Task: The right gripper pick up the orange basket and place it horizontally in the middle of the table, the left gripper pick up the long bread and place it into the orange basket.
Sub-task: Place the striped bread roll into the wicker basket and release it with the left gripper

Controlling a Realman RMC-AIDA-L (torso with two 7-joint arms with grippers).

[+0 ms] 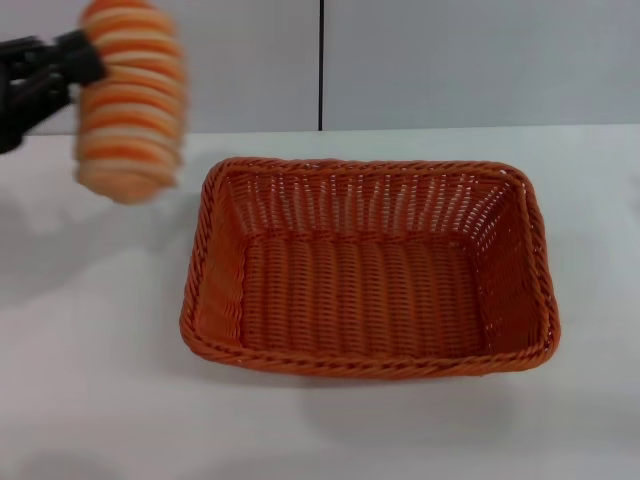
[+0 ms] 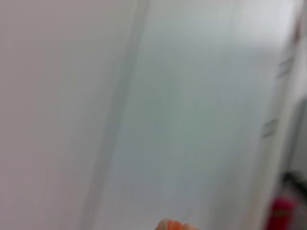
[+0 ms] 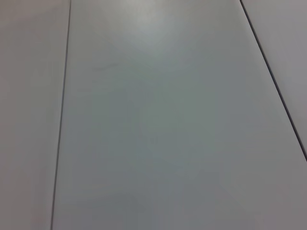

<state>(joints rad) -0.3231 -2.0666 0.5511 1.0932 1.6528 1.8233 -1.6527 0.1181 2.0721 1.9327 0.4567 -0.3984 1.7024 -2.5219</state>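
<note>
Centrally, the white bench (image 1: pixel 90 400) is carrying the orange basket (image 1: pixel 368 272), which is sitting upright and lengthwise across it with nothing inside. Up and to the left of the basket, the long bread (image 1: pixel 130 100) is hanging in the air, and the left gripper (image 1: pixel 68 62) is clamping its fingers (image 1: pixel 80 55) onto the bread's side.

Black left pincer (image 1: pixel 80 60) (blocky fingers)

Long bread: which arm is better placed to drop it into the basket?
Left. The left gripper already holds the long bread in the air, just beyond the orange basket's left rim, which sits on the table. The right gripper isn't in view.
</note>
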